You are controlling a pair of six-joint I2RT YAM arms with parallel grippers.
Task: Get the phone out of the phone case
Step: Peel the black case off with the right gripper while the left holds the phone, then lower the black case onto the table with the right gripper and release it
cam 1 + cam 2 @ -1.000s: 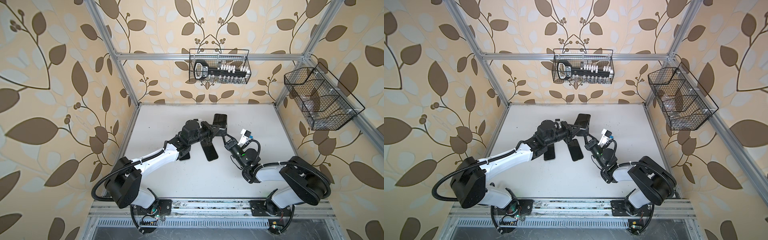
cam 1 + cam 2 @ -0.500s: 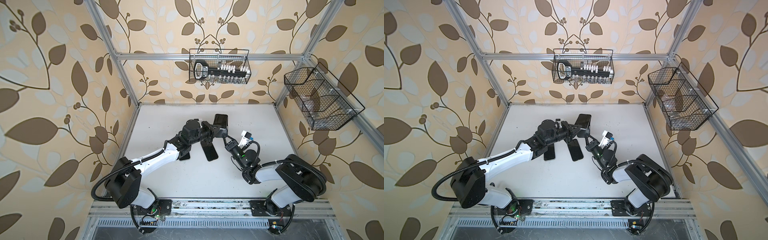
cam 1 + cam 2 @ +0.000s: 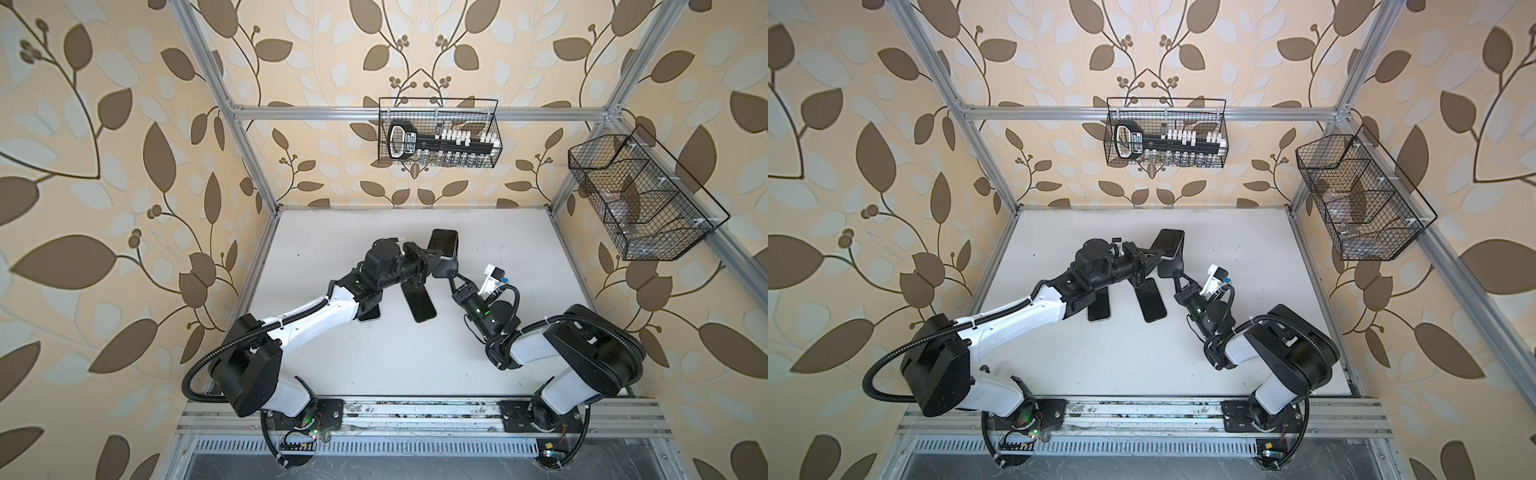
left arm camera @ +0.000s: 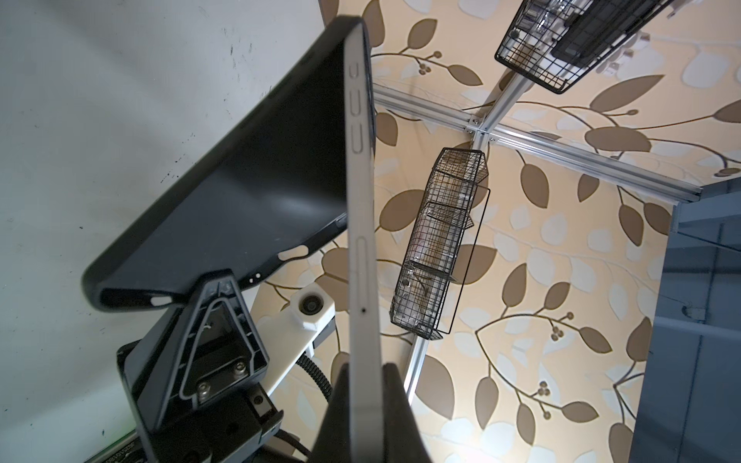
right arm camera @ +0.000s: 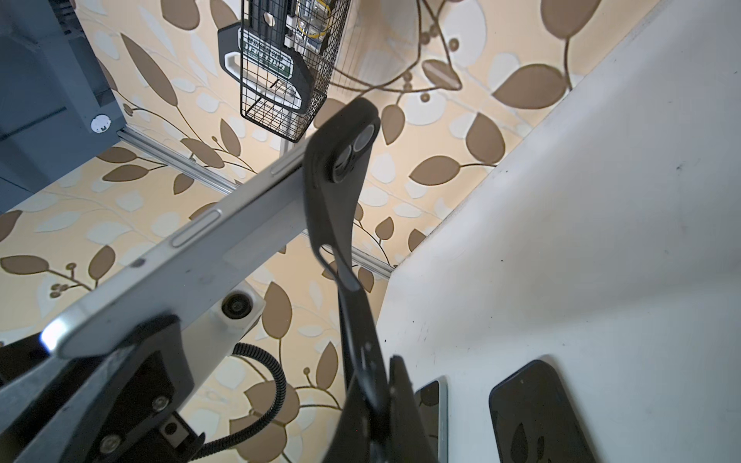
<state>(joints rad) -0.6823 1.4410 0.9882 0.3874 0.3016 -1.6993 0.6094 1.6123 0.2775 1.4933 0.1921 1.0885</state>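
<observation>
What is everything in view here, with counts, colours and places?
table: 1, white, cage floor
phone: 1, silver-edged, dark screen, held up over the table
phone case: 1, black, mostly peeled off the phone, still round its camera end
other phones: 2, dark, flat on the table; one partly under the left arm
wire baskets: 2, black; back wall, holding a black tool and white pieces; right wall, contents unclear
left gripper: 1, black, shut on the phone
right gripper: 1, black, shut on the phone case
</observation>
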